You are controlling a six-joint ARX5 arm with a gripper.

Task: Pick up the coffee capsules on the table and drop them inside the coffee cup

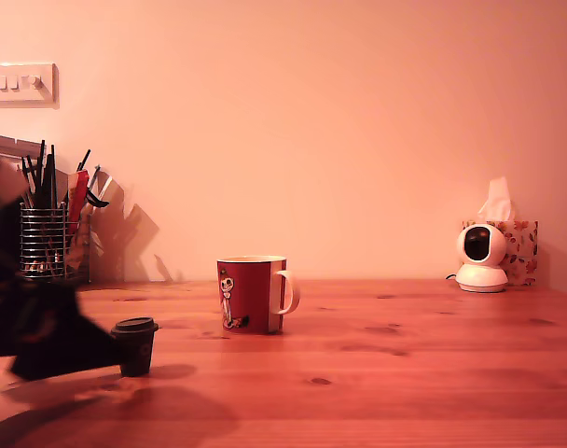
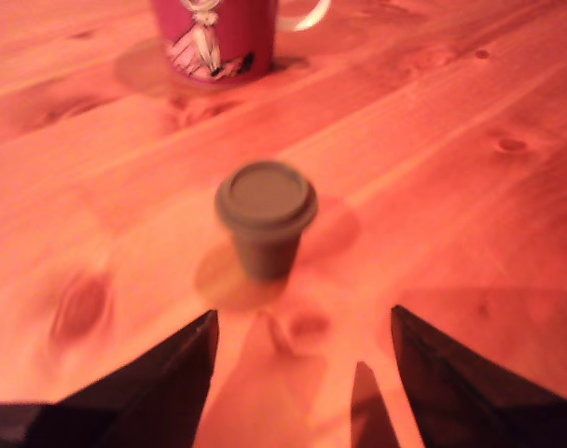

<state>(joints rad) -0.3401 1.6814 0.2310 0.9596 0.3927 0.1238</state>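
Across a wide plank table of reddish-brown wood with dark knots, broad bare boards run from the centre toward the exterior view's right, open all the way to the near edge. Behind it stands a plain pale wall carrying a white switch plate at about 10 o'clock in the exterior view.

At 9 o'clock in that view a dark, blurred robot arm reaches in over the table's left part, casting a shadow on the wood below it. Its gripper shows in the wrist view as two dark pointed fingers spread wide apart with nothing between them, open and short of the pod.

At 10 o'clock a round wire holder packed with dark pens and tools stands against the wall. At 3 o'clock, well apart from everything else, a floral tissue box sits touching or just behind a smooth white dome camera.

Near the centre stands the coffee cup, a glossy red cylinder with a white handle turned toward the exterior view's right and a cartoon figure on its side.

At 8 o'clock of the cup, with clear wood between them, one coffee capsule stands upright on the table: a small dark tapered pod, its wider flat rim uppermost. In the exterior view it is just beside the arm's tip; whether they touch cannot be told.
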